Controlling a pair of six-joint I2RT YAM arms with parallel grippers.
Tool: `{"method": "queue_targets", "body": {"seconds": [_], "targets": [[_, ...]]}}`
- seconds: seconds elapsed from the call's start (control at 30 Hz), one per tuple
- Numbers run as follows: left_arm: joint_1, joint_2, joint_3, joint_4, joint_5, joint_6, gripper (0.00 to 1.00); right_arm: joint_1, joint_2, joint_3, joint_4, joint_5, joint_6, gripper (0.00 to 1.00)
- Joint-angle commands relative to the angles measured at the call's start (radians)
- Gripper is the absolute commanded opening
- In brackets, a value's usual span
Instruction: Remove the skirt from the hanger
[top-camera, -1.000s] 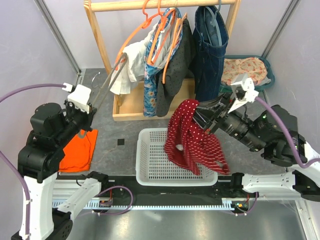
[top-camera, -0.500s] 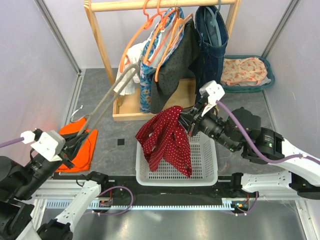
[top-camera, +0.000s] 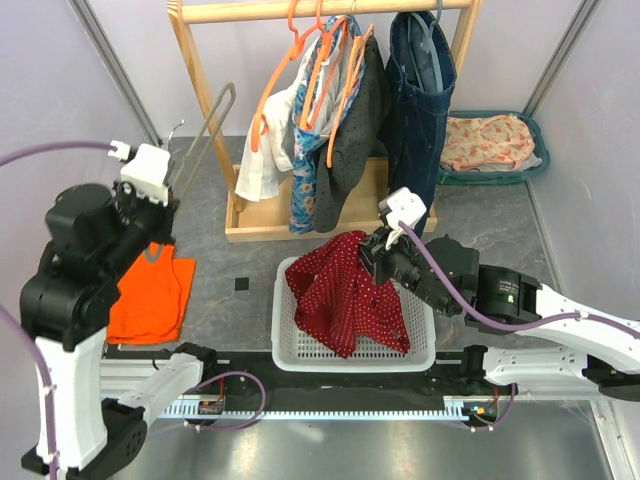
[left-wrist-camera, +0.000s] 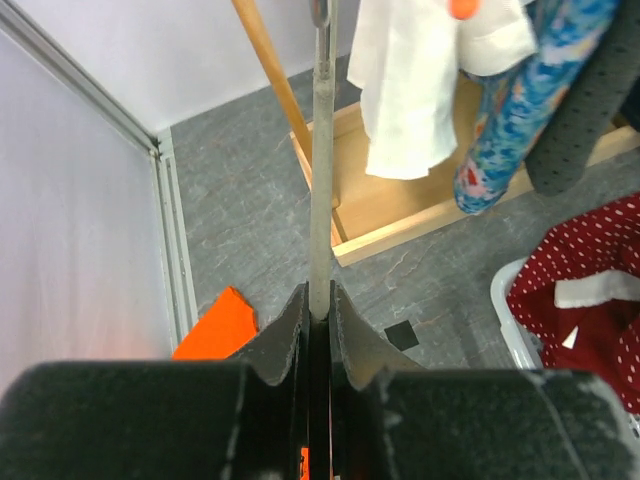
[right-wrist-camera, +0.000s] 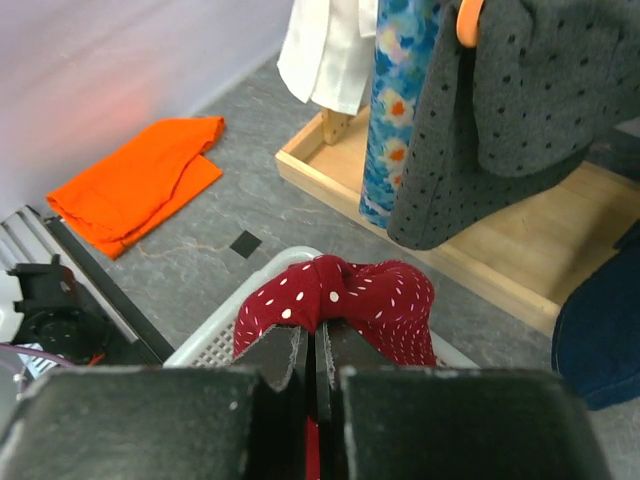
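Note:
The skirt (top-camera: 340, 295) is dark red with white dots and hangs bunched from my right gripper (top-camera: 372, 255), its lower part lying in the white basket (top-camera: 290, 355). In the right wrist view the gripper (right-wrist-camera: 317, 335) is shut on a fold of the skirt (right-wrist-camera: 370, 295) above the basket rim (right-wrist-camera: 215, 330). The bare grey hanger (top-camera: 205, 135) slants up toward the rack, apart from the skirt. My left gripper (top-camera: 160, 212) holds its lower end. The left wrist view shows that gripper (left-wrist-camera: 319, 305) shut on the hanger bar (left-wrist-camera: 320, 180).
A wooden clothes rack (top-camera: 200, 95) stands at the back with several garments on orange hangers and dark jeans (top-camera: 420, 90). An orange cloth (top-camera: 150, 300) lies on the floor at left. A teal tray (top-camera: 535, 135) with floral fabric sits at back right.
My right gripper has carried the skirt left and down until it rests in the basket. The left arm has swung about with the bare hanger, which now points up beside the rack.

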Motion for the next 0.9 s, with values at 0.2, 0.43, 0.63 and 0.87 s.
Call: {"method": "queue_targets", "body": {"seconds": [0.2, 0.43, 0.63, 0.87], "targets": [[0.002, 0.294, 0.213, 0.018, -0.012, -0.062, 0.02, 0.002, -0.079, -0.104, 0.009, 0.103, 0.059, 0.00], [0.014, 0.548, 0.477, -0.037, -0.023, -0.068, 0.02, 0.002, -0.125, -0.169, 0.015, 0.136, 0.071, 0.00], [0.062, 0.727, 0.695, -0.056, -0.021, -0.097, 0.02, 0.002, -0.163, -0.228, 0.026, 0.157, 0.077, 0.00], [0.065, 0.822, 0.789, 0.015, -0.030, -0.104, 0.02, 0.002, -0.179, -0.333, 0.048, 0.203, 0.099, 0.00]]}}
